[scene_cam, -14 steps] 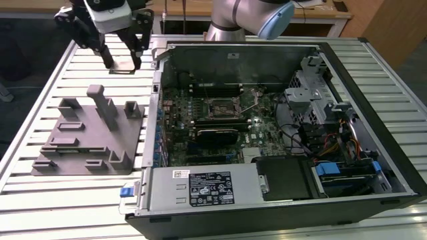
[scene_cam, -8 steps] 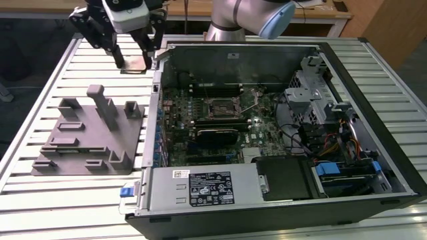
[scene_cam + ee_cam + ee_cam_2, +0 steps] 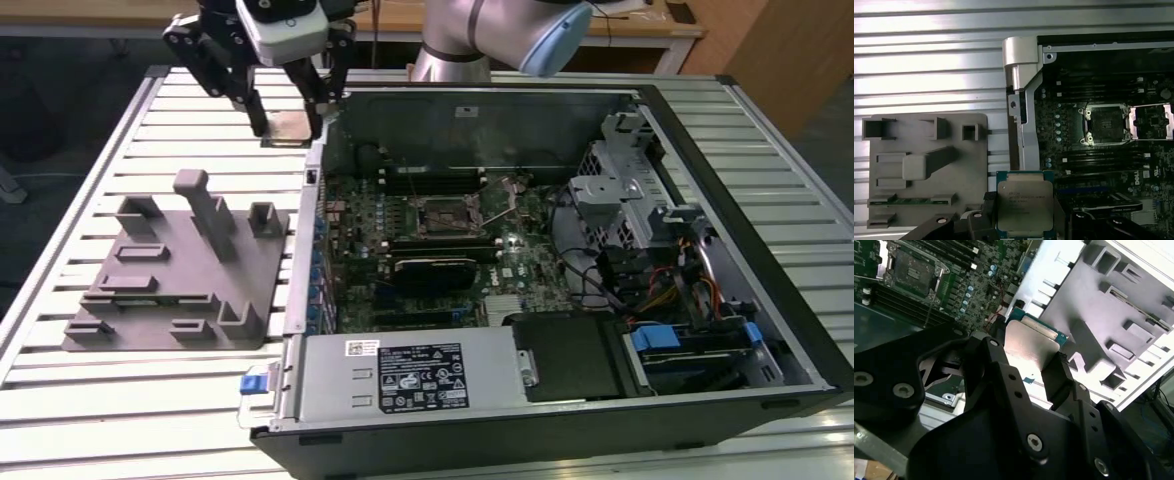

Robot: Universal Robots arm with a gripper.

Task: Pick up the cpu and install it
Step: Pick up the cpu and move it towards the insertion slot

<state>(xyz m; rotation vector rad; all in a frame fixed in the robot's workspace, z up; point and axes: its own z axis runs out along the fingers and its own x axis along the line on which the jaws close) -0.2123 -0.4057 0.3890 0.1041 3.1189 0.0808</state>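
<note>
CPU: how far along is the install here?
Done: pickup. In hand: the gripper is shut on the cpu, held in the air beside the case, apart from the grey fixture. Left: seating it; the socket stands open and empty.

Silvery cpu (image 3: 1025, 205), green-edged — grey fixture (image 3: 954, 185), black claw (image 3: 286, 130).

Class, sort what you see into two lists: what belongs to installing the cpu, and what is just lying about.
Belongs to the job:
the cpu, gripped in the hand; the open socket on the motherboard.

Just lying about:
the grey fixture; the power supply; the drive cage.
</note>
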